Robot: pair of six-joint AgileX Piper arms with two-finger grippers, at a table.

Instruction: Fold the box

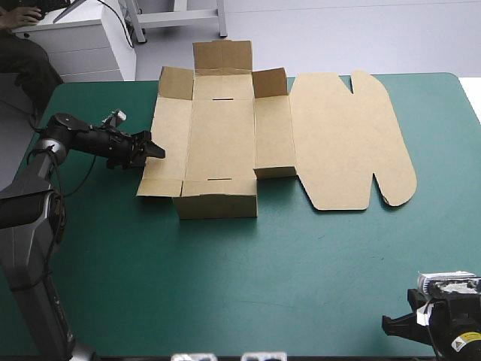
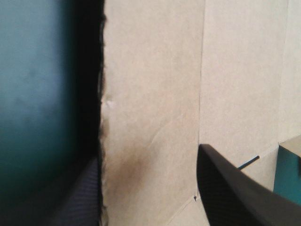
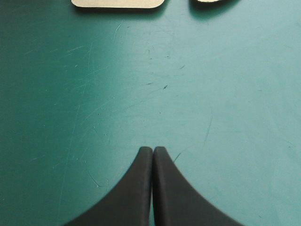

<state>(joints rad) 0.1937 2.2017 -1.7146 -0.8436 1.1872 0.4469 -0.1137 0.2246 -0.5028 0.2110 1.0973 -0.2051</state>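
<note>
The box (image 1: pixel 225 135), a cut sheet of brown board, lies on the table with the teal-green cover (image 1: pixel 225 286). It sits toward the far edge, about midway between the left and right edges. Its short wall on the near side stands raised, and another flap stands up at the far side. The wide lid with rounded tabs lies flat on the cover, stretching toward the table's right edge.

The left gripper (image 1: pixel 156 150) is at the box's left panel, low over the table. In the left wrist view the left gripper (image 2: pixel 148 157) is spread wide. Its black fingers (image 2: pixel 235 193) stand on either side of the panel's outer edge, one over the brown board (image 2: pixel 150 94) and one on the cover's side. I cannot tell if either touches the board.

The right gripper (image 1: pixel 398 325) is near the table's near right corner, well apart from the box. The right gripper (image 3: pixel 153 153) is pressed together into one point above bare cover (image 3: pixel 141 94), with the lid's rounded tabs (image 3: pixel 117 3) ahead of it.
</note>
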